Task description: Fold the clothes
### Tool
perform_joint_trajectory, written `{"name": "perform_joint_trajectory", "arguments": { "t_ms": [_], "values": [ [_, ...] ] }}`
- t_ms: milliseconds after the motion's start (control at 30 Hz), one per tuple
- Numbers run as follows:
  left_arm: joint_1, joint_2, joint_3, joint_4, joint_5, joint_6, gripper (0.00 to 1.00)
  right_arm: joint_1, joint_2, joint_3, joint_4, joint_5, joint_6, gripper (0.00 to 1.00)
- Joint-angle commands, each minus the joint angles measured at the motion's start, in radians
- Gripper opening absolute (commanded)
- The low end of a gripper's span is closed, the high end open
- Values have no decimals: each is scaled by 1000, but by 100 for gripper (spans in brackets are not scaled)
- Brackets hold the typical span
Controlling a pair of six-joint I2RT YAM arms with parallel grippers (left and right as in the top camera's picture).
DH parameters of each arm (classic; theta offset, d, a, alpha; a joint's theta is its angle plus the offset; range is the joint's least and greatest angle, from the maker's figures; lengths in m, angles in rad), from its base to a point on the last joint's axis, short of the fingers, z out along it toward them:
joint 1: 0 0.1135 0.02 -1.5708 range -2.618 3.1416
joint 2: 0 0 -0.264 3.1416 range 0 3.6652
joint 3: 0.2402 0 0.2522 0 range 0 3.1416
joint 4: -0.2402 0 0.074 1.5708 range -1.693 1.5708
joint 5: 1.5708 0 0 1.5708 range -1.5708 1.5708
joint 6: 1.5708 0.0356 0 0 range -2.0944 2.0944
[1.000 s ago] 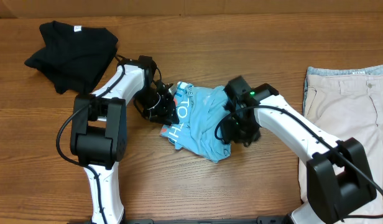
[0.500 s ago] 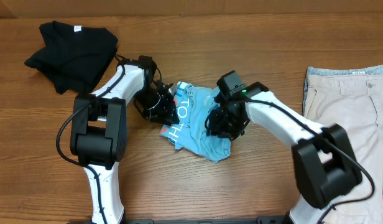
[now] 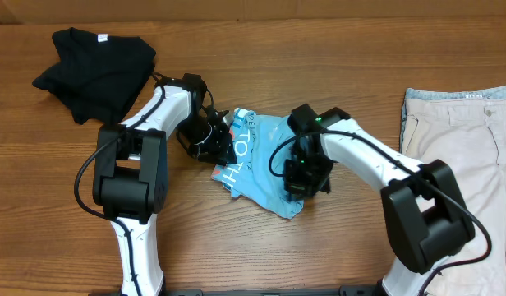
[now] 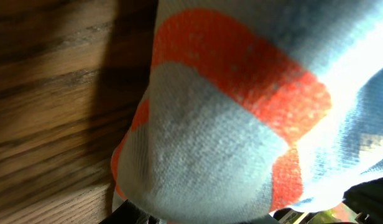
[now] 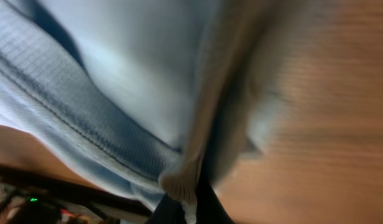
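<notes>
**Mid-table: crumpled T-shirt gripped from both sides**

Between the two arms, on the wooden table (image 3: 335,57): light blue T-shirt (image 3: 257,160), bunched in a heap, white lettering showing on its left half. Well apart, toward the far left corner, a black garment (image 3: 93,70) in a loose pile. At the right edge, pale beige trousers (image 3: 458,156) laid flat. Neither touched by an arm.

Left gripper (image 3: 212,138) buried in the shirt's left edge. From the left wrist, blue knit and red print (image 4: 241,81) right against the lens, bare table at the left. Fingers hidden, so cannot tell whether clamped or apart.

Right gripper (image 3: 302,177) down on the shirt's right side. From the right wrist, a stitched hem (image 5: 86,124) running down to a pinched fold at the bottom of the view, seemingly clamped between the fingers.

Step in hand, by judgement: opening out the shirt, no folding yet. Next move likely calls for drawing the two grips apart and laying the cloth flat and smooth before any crease. Worth watching: cloth slipping free, or layers caught together.
</notes>
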Motion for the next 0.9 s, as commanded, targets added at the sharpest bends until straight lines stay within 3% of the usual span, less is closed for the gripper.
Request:
{"name": "perform_joint_trajectory", "arguments": {
  "t_ms": [0, 67, 133, 267, 467, 500, 567, 600, 700, 867],
  "values": [
    [-12, 43, -47, 6, -55, -13, 35, -27, -75, 34, -62, 114, -10, 4],
    [-12, 43, -47, 6, -54, -13, 35, -32, -79, 34, -99, 143, -10, 8],
    [-12, 43, -47, 6, -54, -13, 35, -33, -79, 32, -121, 150, -10, 26],
    [-12, 43, -47, 6, -54, -13, 35, -35, -79, 32, -135, 150, -11, 50],
    [-12, 43, -47, 4, -54, -12, 43, -61, -93, 57, 31, 236, -19, 67],
    [-12, 43, -46, 1, -53, -12, 43, -75, -93, 63, 62, 235, -26, 66],
    [-12, 43, -35, -21, -21, 11, 40, -116, -93, 68, 153, 235, -29, 46],
    [-12, 43, -25, -37, 9, 35, 39, -138, -93, 68, 205, 230, -30, 41],
    [-12, 43, 33, -99, 95, 113, 41, -197, -93, 67, 366, 114, -74, 44],
    [0, 43, 182, -180, 90, 133, 43, -229, -93, 67, 510, -93, -144, 41]
  ]
}}
